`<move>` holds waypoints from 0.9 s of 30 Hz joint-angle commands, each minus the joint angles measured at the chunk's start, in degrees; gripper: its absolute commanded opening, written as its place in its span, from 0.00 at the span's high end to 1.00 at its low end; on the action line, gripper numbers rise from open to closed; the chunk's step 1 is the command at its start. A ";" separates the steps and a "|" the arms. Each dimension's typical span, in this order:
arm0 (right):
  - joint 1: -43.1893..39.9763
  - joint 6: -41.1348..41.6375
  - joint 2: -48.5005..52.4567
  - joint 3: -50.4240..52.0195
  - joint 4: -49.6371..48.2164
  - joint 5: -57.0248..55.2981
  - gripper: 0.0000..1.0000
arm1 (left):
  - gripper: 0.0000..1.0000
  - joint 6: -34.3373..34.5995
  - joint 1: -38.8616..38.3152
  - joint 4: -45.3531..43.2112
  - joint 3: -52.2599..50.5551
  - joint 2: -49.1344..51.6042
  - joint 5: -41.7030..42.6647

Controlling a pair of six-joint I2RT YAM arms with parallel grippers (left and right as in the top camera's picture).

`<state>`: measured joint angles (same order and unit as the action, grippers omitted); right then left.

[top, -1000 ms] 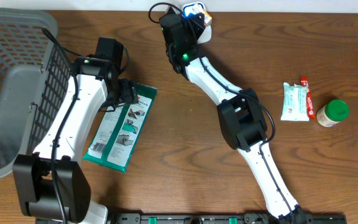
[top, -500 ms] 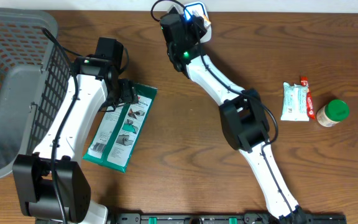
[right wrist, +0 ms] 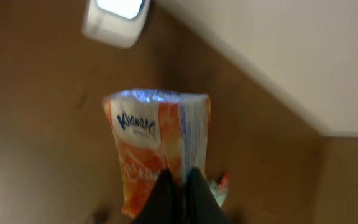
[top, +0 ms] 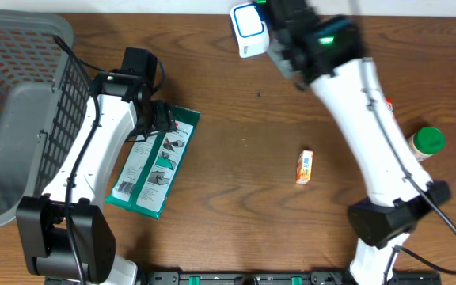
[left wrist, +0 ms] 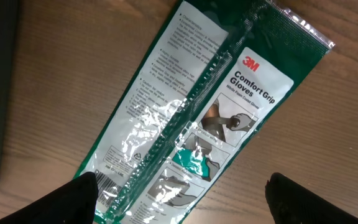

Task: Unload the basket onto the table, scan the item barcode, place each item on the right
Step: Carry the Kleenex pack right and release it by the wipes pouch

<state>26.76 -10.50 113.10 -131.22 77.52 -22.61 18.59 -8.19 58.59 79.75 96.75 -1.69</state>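
At the table's far edge, the right gripper (right wrist: pixel 179 180) was pinched shut on the lower end of an orange tissue pack (right wrist: pixel 157 140), holding it up near the white scanner (right wrist: pixel 117 18). The pack looked light, soft and crinkly, likely to flop, so an edge grip clear of the barcode seemed wise. The left gripper (left wrist: pixel 185 202) hung wide open over the gloves packet (left wrist: pixel 210 106).

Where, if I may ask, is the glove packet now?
Overhead, the glove packet lies flat on the table's left half, right of the basket, under the open left jaws.
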 commanded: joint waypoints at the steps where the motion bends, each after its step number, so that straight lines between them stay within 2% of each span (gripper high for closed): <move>1: -4.57 3.82 1.77 0.81 6.75 17.57 0.99 | 0.13 -0.11 0.13 0.28 0.81 -0.20 -0.50; 4: -8.52 3.87 2.10 4.13 10.91 20.13 0.99 | 0.13 -0.11 0.13 0.31 0.81 -0.20 -0.50; 7: -12.02 3.87 2.10 10.25 9.33 20.09 0.99 | 0.13 -0.11 0.13 0.28 0.81 -0.20 -0.50; 16: -25.35 3.82 2.10 30.29 -4.09 19.19 0.99 | 0.13 -0.09 0.13 0.28 0.81 -0.20 -0.50; 22: -34.01 5.16 2.10 36.52 -14.45 18.67 0.99 | 0.13 -0.11 0.13 0.28 0.81 -0.20 -0.50; 27: -39.19 5.79 2.10 39.23 -17.79 18.64 0.99 | 0.13 -0.11 0.13 0.31 0.81 -0.20 -0.50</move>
<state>-9.93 -6.24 114.96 -93.47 60.93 -3.79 18.59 -8.19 58.59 79.75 96.75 -1.69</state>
